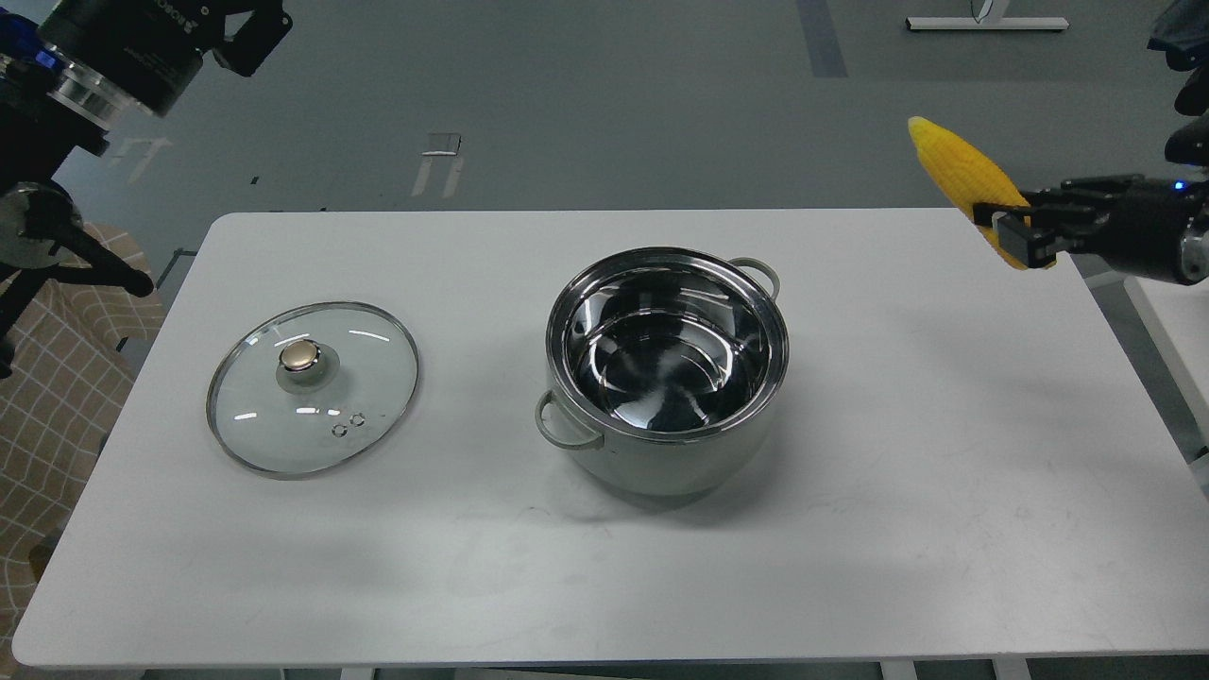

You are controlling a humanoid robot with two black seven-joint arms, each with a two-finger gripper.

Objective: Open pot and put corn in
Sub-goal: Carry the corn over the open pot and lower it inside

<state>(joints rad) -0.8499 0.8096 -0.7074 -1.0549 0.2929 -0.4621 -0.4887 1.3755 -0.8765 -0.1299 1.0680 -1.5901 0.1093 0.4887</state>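
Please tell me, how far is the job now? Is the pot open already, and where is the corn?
Opening looks done: the glass lid lies flat on the table, left of the pot, which is open and empty. In hand: the right gripper holds the corn in the air, to the right of the pot and at the table's far right corner. Left to do: bring the corn over the pot and put it inside.

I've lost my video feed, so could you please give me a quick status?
Right gripper shut on corn, held at the table's right edge. Left gripper raised, state unclear. Pot open, empty; lid to its left. Nothing in the way.
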